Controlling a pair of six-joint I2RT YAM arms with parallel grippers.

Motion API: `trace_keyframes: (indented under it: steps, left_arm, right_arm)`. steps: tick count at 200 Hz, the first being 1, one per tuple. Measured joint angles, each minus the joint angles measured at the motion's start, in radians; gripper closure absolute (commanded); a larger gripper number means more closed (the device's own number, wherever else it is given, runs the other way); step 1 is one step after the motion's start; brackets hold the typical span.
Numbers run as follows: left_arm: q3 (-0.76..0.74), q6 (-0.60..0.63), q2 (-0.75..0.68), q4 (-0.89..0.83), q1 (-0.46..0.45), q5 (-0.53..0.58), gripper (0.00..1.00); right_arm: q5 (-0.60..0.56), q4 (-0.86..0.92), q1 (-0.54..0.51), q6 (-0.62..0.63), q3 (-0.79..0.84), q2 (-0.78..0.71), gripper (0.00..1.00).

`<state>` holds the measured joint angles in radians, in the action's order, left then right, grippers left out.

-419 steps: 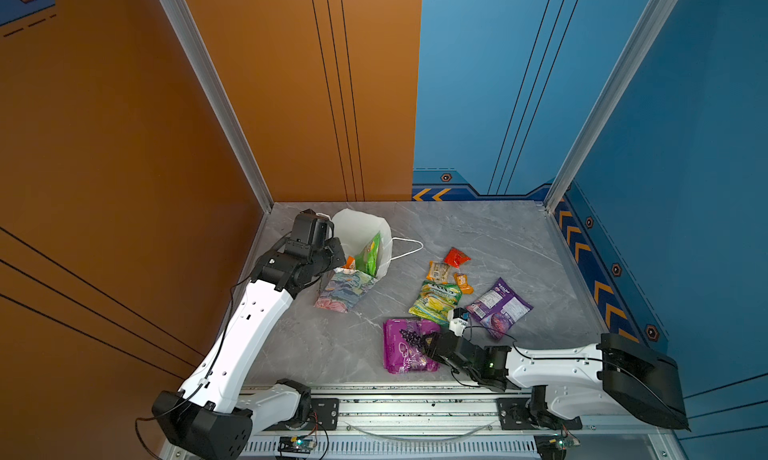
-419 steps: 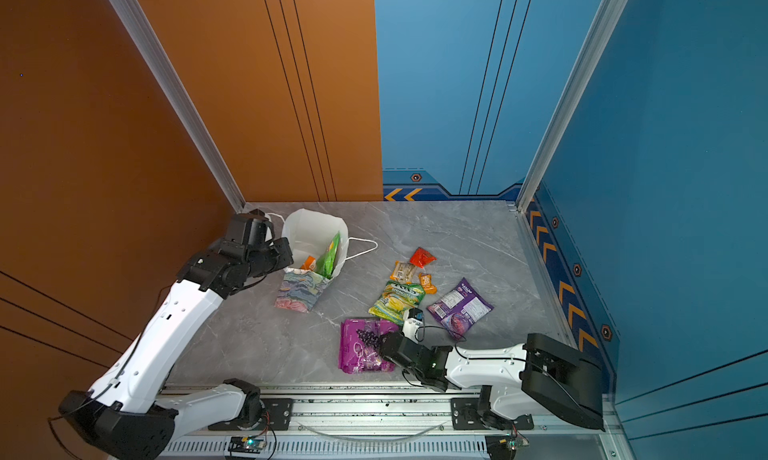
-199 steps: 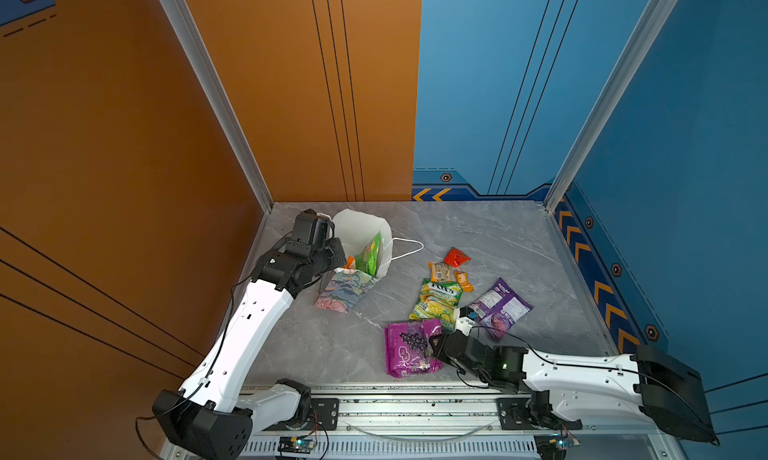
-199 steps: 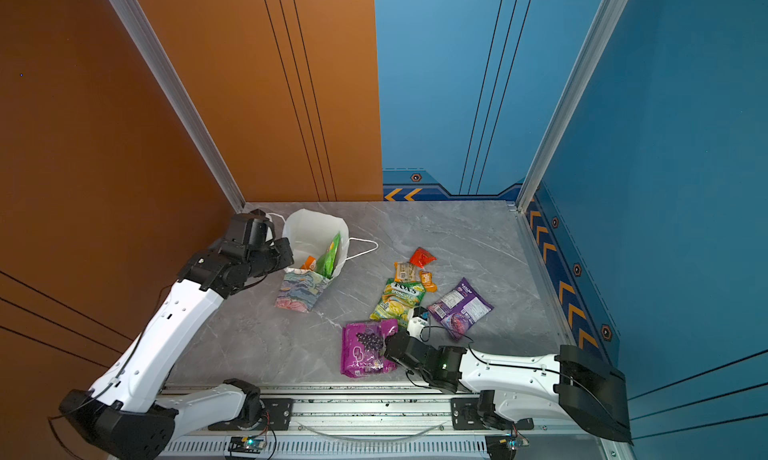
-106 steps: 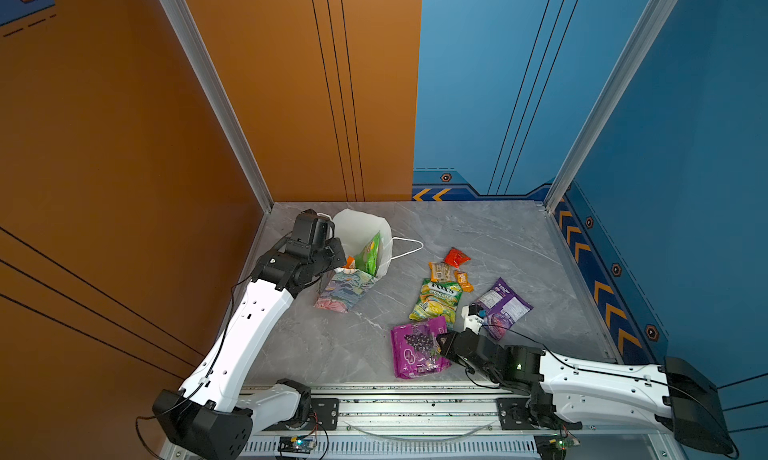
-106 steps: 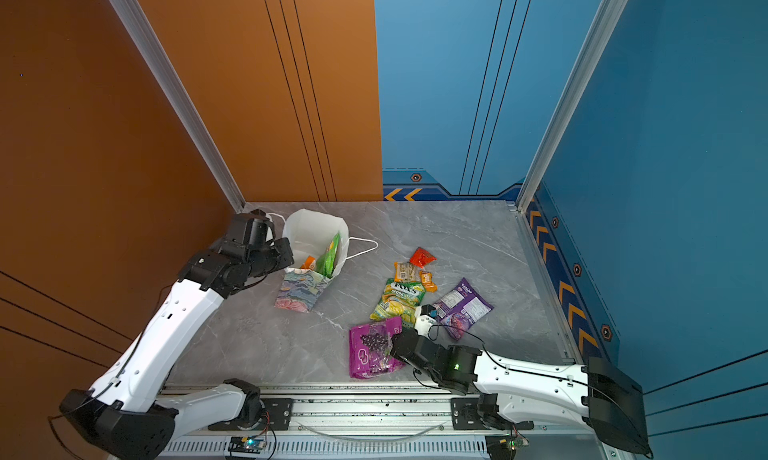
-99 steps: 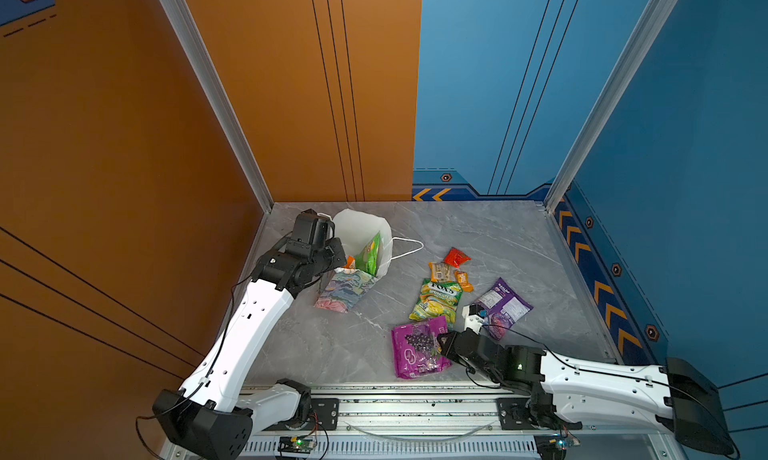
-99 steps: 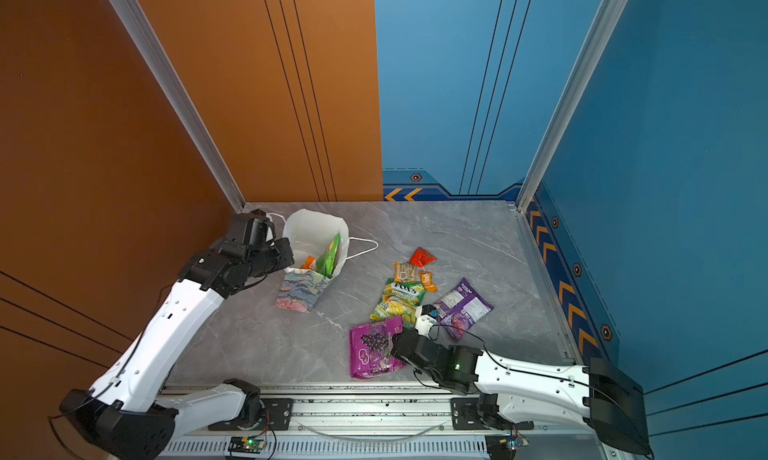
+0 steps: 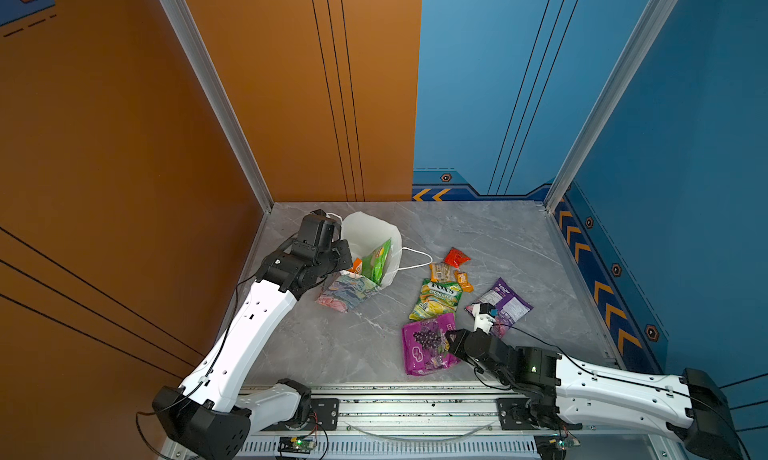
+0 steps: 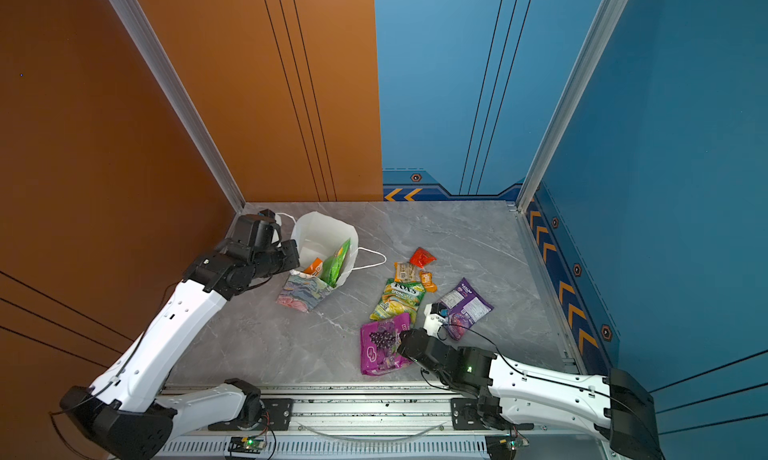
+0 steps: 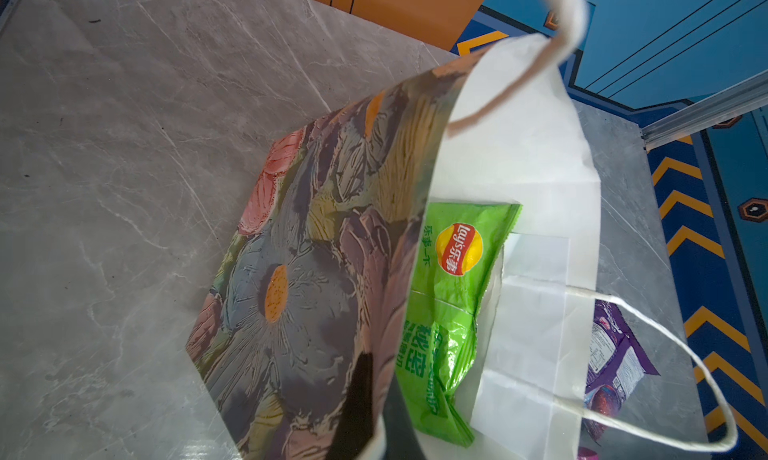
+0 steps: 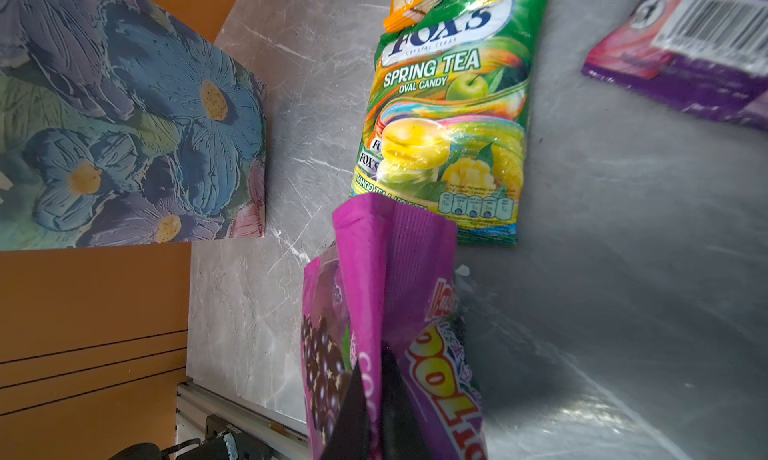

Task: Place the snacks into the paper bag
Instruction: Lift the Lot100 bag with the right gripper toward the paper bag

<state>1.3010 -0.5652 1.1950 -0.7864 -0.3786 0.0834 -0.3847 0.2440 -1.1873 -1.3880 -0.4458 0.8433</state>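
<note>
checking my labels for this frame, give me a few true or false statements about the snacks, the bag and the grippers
1. The right gripper is shut on the magenta grape packet. True.
2. The green packet lies on the table outside the paper bag. False: it stands inside the bag.
3. The left gripper pinches the paper bag's wall. True.
4. The FOX'S packet is inside the bag. False: it lies on the table, beside the magenta grape packet.
</note>
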Motion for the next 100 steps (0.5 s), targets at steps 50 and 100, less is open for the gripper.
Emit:
trace_keyframes:
  steps: [50, 100]
  left_arm:
    - [0.0, 0.0, 0.0, 0.011, -0.008, -0.021, 1.0]
    - [0.027, -0.021, 0.036, 0.01, -0.035, -0.06, 1.0]
  right_arm:
    - [-0.04, 0.079, 0.014, 0.012, -0.045, -0.055, 0.96]
    - [-0.043, 0.165, 0.069, 0.053, -0.119, -0.099, 0.98]
